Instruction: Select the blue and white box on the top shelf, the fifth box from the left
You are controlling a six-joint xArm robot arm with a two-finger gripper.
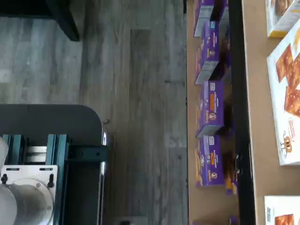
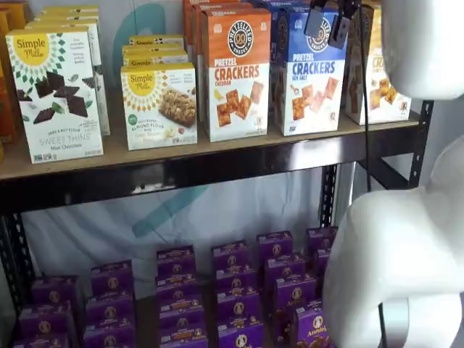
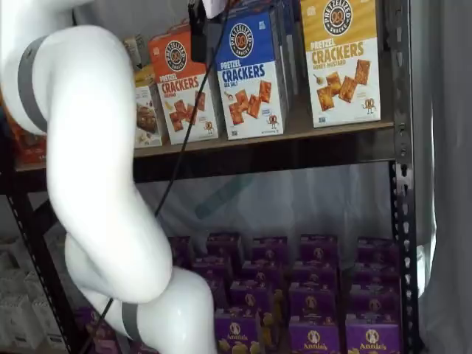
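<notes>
gripper (image 2: 328, 22) hangs at the view's 12 o'clock, finger state unclear | Pretzel Crackers Sea Salt box (image 2: 310, 72) upright on top shelf (image 2: 181, 156) | box at gripper's 6 o'clock, long axis vertical

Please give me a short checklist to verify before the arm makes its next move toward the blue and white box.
1. Blue and white box upright on the top shelf: ok.
2. Box front unobstructed: not ok, pincer and cable hang before it.
3. Pincer open: cannot tell.
4. Pincer empty: ok.
5. Side clearance: not ok, orange-topped box stands close beside it.
</notes>
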